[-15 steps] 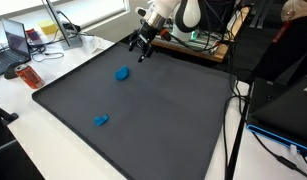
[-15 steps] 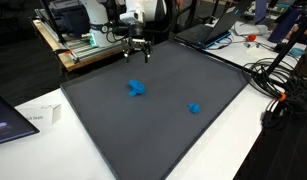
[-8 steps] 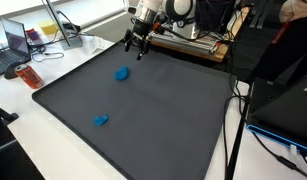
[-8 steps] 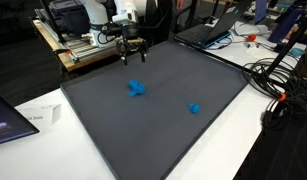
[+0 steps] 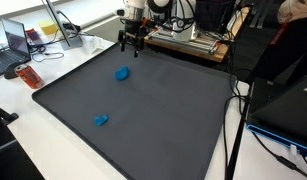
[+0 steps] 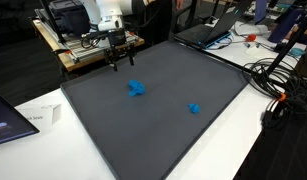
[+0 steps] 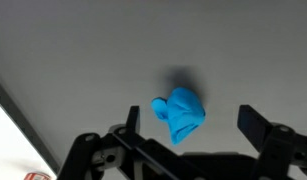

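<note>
My gripper (image 5: 130,48) (image 6: 117,62) hangs open and empty above the far edge of a dark grey mat (image 5: 153,110) (image 6: 163,120). A crumpled blue object (image 5: 121,73) (image 6: 137,88) lies on the mat below and in front of it. In the wrist view the blue object (image 7: 180,113) lies between the two spread fingers (image 7: 191,118), well below them and not touched. A second, smaller blue object (image 5: 101,120) (image 6: 194,108) lies farther away on the mat.
A wooden bench with equipment (image 5: 193,45) (image 6: 83,45) stands behind the mat. A laptop (image 5: 18,40) and an orange item (image 5: 30,76) sit on the white table beside it. Cables (image 6: 278,85) lie along one side. A paper sheet (image 6: 28,120) lies near a mat corner.
The gripper has moved sideways along the far edge of the mat, ending more nearly above the larger blue object. Both blue objects stay put.
</note>
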`<state>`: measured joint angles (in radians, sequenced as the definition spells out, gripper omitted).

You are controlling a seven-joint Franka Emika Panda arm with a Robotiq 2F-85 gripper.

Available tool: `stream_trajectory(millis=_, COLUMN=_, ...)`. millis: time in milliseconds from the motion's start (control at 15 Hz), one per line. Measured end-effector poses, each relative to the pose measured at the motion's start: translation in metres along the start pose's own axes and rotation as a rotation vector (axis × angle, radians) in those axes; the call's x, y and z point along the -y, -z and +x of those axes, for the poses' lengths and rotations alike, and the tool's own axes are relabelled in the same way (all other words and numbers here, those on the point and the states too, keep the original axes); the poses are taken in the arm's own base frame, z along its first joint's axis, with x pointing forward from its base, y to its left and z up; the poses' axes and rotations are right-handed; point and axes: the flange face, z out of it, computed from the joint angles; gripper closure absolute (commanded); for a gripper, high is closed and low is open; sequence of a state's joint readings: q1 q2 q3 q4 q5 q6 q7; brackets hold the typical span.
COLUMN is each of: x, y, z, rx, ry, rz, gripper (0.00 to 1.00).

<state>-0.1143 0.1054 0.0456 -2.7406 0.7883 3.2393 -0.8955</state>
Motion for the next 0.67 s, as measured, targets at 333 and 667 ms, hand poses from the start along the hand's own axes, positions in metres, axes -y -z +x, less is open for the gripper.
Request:
stream_trajectory(millis=333, x=-0.024, y=-0.005, z=-0.004, rx=0.055, ry=0.114, rz=0.047, gripper=0.00)
stream_trajectory(millis=667, x=-0.040, y=-0.005, z=0.013, rx=0.090, ry=0.221, rz=0.082, gripper=0.00)
